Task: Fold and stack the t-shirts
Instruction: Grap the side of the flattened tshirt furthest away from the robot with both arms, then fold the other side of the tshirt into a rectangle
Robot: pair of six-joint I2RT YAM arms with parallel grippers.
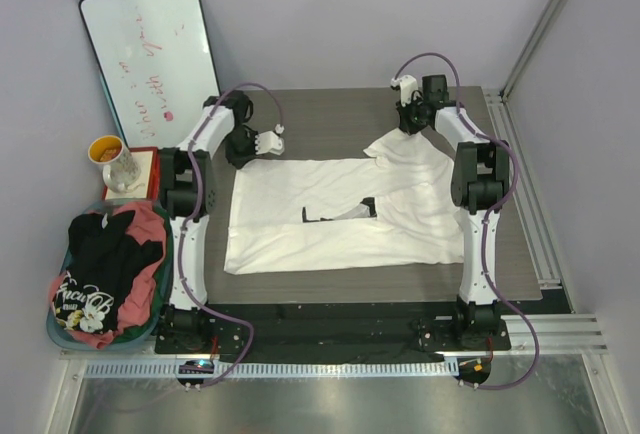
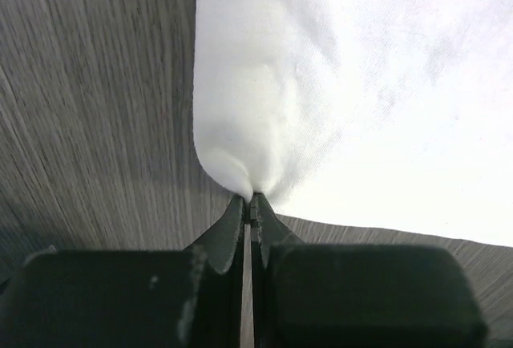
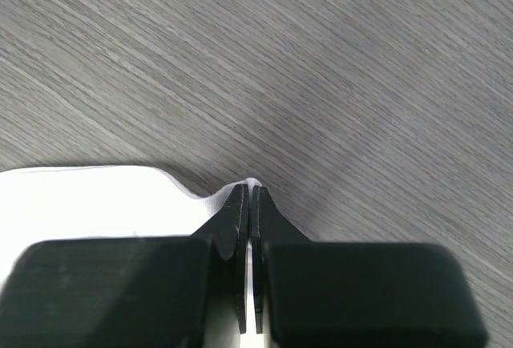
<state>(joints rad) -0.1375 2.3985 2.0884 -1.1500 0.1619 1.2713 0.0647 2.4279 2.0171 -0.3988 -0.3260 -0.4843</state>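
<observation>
The large white t-shirt [image 1: 330, 239] lies spread across the dark table, with part of its black chest graphic [image 1: 340, 213] showing at a fold in the middle. My left gripper [image 1: 266, 142] is shut on the shirt's far left corner; in the left wrist view the closed tips [image 2: 252, 198] pinch a bunch of white fabric [image 2: 321, 107]. My right gripper [image 1: 409, 126] is shut on the far right part of the shirt and holds it raised; its tips [image 3: 250, 189] pinch a white edge [image 3: 96, 204]. The black t-shirt [image 1: 100, 269] and the pink-red one [image 1: 150, 222] lie in the basket.
The teal-rimmed laundry basket [image 1: 55, 332] stands off the table's left front. A cup [image 1: 110, 159] sits on a red box [image 1: 145, 169] at the left, and a whiteboard [image 1: 150, 54] leans at the back left. Bare dark table [image 1: 330, 119] lies beyond the shirt.
</observation>
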